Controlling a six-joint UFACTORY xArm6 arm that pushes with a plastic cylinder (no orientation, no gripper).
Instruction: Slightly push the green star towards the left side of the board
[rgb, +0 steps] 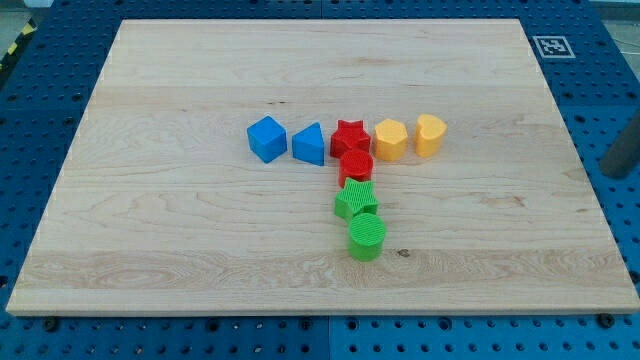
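Taking the green star (355, 198) as the landmark and reading across from the view's left: the blue cube (266, 138) sits well up and to the star's left, with the blue triangular block (309, 144) just beside it. Directly above the star come the red star (349, 137) and, below that, the red cylinder (356, 166), which touches or nearly touches the green star's top edge. The green cylinder (366, 236) presses against the star from below. Up and to the star's right stand the yellow hexagonal block (390, 139) and the yellow heart-like block (430, 134). All rest on the wooden board (150, 220).

The star lies near the board's middle, slightly toward the view's bottom. It looks like a small, light, rigid plastic piece that should slide easily on smooth wood; its points may make it spin if struck off-centre. Contact belongs on its right-hand side, mid-height, pushing leftward gently, since the red and green cylinders crowd it and could drag along.

A dark rod (622, 155) shows far to the star's right, off the board; my tip itself is in view, and there is no gripper whose opening could be judged
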